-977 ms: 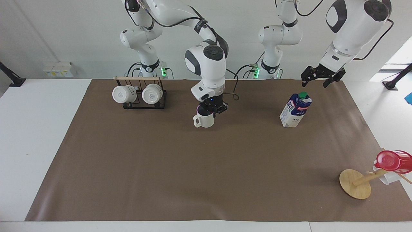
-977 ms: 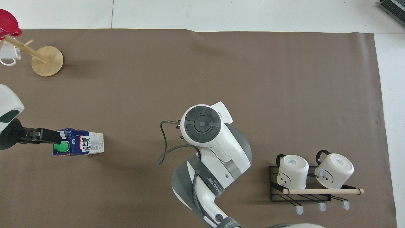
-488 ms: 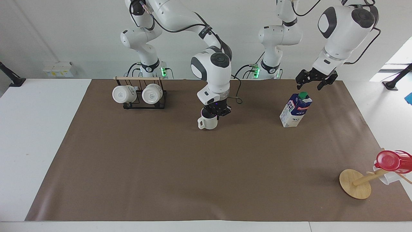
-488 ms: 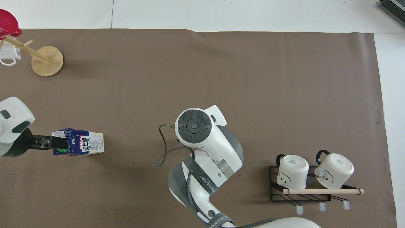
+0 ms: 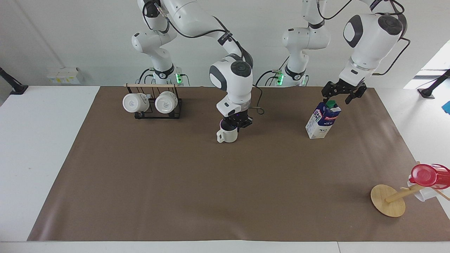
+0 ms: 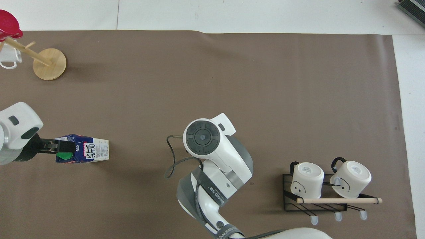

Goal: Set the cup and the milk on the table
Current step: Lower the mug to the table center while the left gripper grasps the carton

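Here, starting at the right arm's end of the table (image 5: 42,147), a black wire rack (image 5: 158,114) holds two white mugs (image 5: 135,102) tipped on their sides under a wooden rod, near the robots' edge of the brown sheet (image 5: 211,189). Next comes the cup (image 5: 227,135), sitting upright on the sheet near the middle of the table, its handle turned toward the rack. The right gripper (image 5: 237,123) is down at the cup's rim, one finger seemingly inside and one outside, pinching the wall. In the overhead view the right arm's wrist hides the cup and that gripper completely.

Farther along, the milk (image 5: 322,120) stands on the sheet, level with the cup and well apart from it. The left gripper (image 5: 340,93) hangs right at the carton's green cap (image 5: 330,103), fingers spread to either side of it; whether they touch the carton cannot be made out. Seen from overhead, the left gripper (image 6: 58,149) partly covers the cap.

Last, at the left arm's end and farthest from the robots, a wooden stand (image 5: 388,200) carries a red cup (image 5: 429,175), with a white item behind it mostly hidden and cut by the frame edge.
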Robot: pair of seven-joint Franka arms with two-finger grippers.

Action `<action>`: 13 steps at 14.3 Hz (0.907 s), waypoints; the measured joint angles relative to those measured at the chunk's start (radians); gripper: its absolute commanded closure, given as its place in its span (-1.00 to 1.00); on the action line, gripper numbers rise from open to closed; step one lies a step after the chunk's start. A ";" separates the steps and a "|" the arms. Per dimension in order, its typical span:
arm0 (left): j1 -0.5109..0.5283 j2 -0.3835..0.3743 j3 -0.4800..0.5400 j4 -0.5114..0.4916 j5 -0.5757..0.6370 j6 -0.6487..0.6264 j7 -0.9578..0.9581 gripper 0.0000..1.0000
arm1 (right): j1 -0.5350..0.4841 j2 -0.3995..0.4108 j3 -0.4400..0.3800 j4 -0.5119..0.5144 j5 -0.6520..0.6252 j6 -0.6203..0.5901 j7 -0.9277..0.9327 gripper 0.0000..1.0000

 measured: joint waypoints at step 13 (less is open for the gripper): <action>-0.017 -0.001 -0.010 -0.117 0.000 0.152 0.004 -0.96 | -0.027 -0.125 -0.010 0.026 -0.021 -0.069 -0.037 -1.00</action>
